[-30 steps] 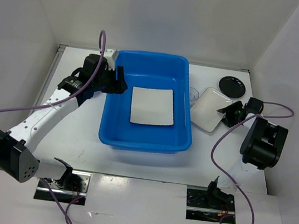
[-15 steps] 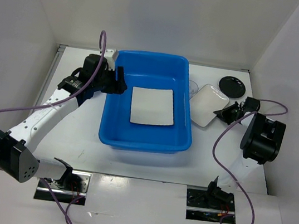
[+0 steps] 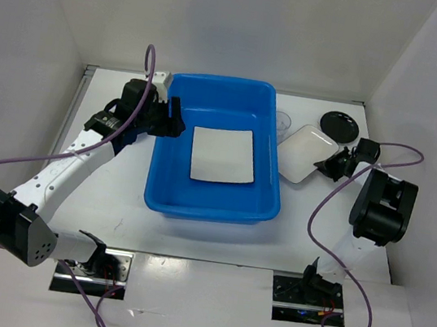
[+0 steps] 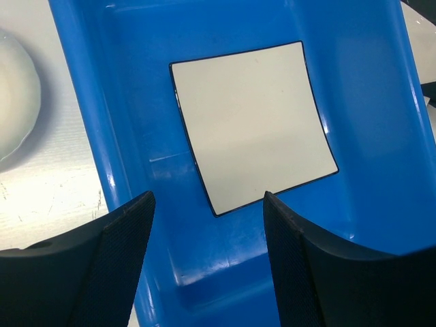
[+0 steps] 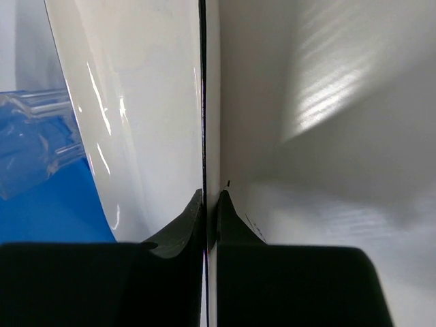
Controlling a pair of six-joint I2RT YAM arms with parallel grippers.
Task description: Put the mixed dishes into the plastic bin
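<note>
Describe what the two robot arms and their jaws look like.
Both arms have white tubular links and chunky black joint housings: the left arm, the right arm. A thin purple cable loops loosely beside each. The jaws are matte black, broad with curved inner edges in the left wrist view.

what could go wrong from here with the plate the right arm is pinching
The right gripper pinches only the thin edge of the white plate, so it may slip or swing.
The clear cup stands beside the blue bin rim, near the plate; carrying across could knock it.
</note>
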